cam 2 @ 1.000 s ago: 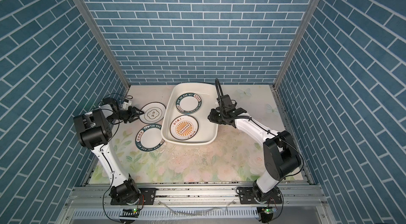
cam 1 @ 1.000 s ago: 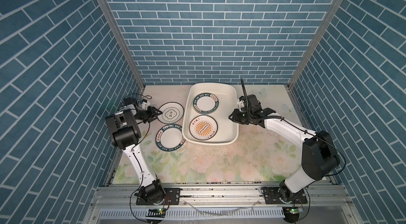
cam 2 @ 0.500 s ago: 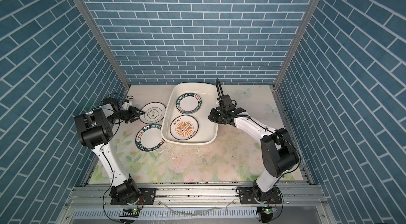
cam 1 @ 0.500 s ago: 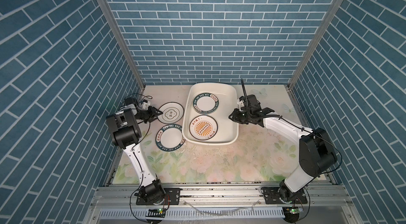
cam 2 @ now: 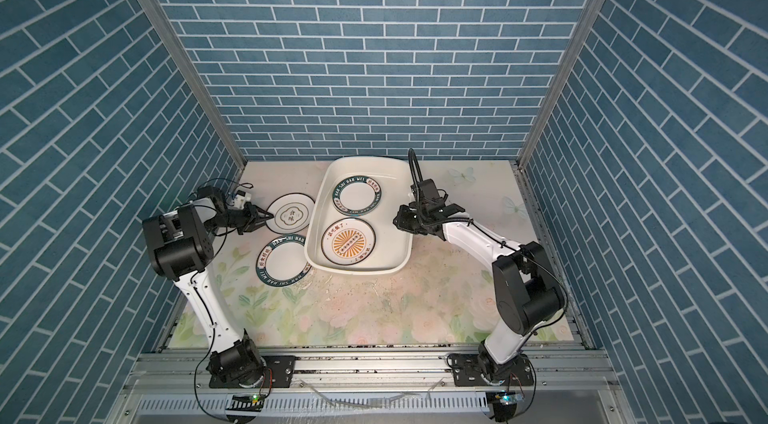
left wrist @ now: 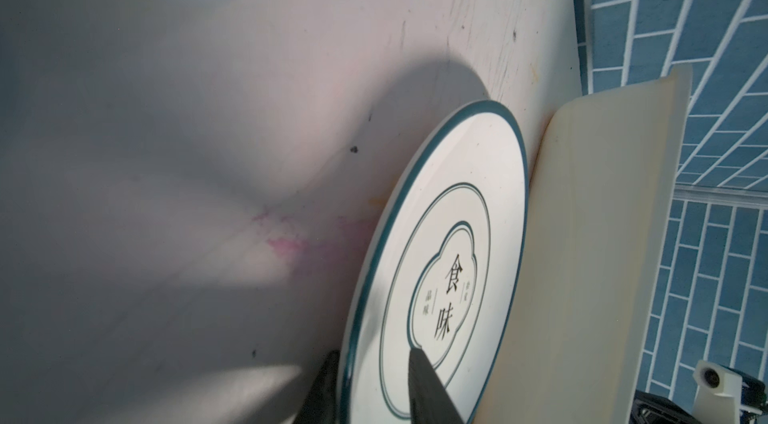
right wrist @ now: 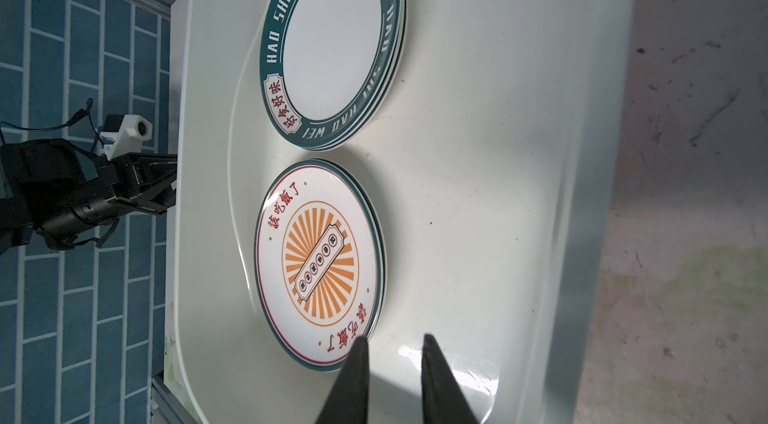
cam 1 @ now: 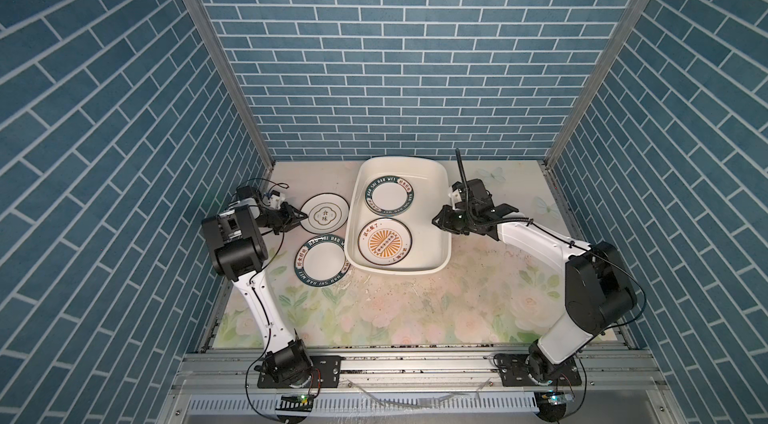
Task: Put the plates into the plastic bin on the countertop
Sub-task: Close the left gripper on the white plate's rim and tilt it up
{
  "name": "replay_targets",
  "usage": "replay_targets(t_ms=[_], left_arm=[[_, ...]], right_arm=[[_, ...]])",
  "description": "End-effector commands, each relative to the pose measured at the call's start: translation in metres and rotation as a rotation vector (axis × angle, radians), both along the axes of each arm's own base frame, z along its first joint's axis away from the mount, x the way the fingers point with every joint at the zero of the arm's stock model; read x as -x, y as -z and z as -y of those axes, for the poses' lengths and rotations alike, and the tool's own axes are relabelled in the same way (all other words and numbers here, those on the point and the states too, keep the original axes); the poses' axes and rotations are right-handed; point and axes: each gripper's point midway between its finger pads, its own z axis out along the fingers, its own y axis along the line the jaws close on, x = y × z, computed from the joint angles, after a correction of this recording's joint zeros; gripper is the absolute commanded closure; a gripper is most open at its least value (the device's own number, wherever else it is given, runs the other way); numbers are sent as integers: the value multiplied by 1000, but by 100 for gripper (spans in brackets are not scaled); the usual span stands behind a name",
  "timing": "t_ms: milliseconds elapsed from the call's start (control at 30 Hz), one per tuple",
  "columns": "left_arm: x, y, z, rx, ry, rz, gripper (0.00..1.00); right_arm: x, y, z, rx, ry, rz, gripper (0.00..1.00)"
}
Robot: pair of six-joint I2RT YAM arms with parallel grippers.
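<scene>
The white plastic bin point(cam 1: 430, 209) point(cam 2: 395, 214) point(right wrist: 478, 151) stands at the back middle of the flowered countertop point(cam 1: 415, 309). Inside it are a stack of green-rimmed plates point(cam 1: 390, 195) point(right wrist: 332, 43) and a sunburst plate point(cam 1: 385, 242) point(right wrist: 320, 264) on top of another. Left of the bin lie a plate with thin rings point(cam 1: 324, 214) point(left wrist: 449, 243) and a green-lettered plate point(cam 1: 321, 261). My left gripper point(cam 1: 302, 218) point(left wrist: 374, 353) is closing on the ringed plate's left rim, one finger over it and one under. My right gripper point(cam 1: 435, 221) point(right wrist: 394, 338) stands narrowly open and empty over the bin's right side.
Blue brick walls close in the left, back and right sides. A metal rail point(cam 1: 415, 359) runs along the front. The bin's outer wall point(left wrist: 602, 234) stands right beside the ringed plate. The green-lettered plate touches the bin's front left corner.
The left gripper's fingers are drawing together on the ringed plate's rim. The right arm has hardly moved and the plates lie where they were.
</scene>
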Motion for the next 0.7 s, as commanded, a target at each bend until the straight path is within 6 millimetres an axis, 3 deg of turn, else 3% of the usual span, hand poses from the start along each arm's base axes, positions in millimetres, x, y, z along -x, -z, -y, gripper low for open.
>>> replay_targets(t_ms=[0, 133, 233, 667], left_arm=[[13, 24, 4, 5, 7, -81, 71], [12, 23, 1, 5, 4, -77, 74], [11, 21, -1, 7, -1, -72, 82], [7, 7, -11, 11, -29, -41, 94]], right_arm=[[-2, 5, -1, -15, 16, -25, 76], [-2, 6, -2, -18, 14, -31, 77], [-3, 6, -1, -18, 15, -29, 77], [-4, 6, -3, -27, 13, -29, 78]])
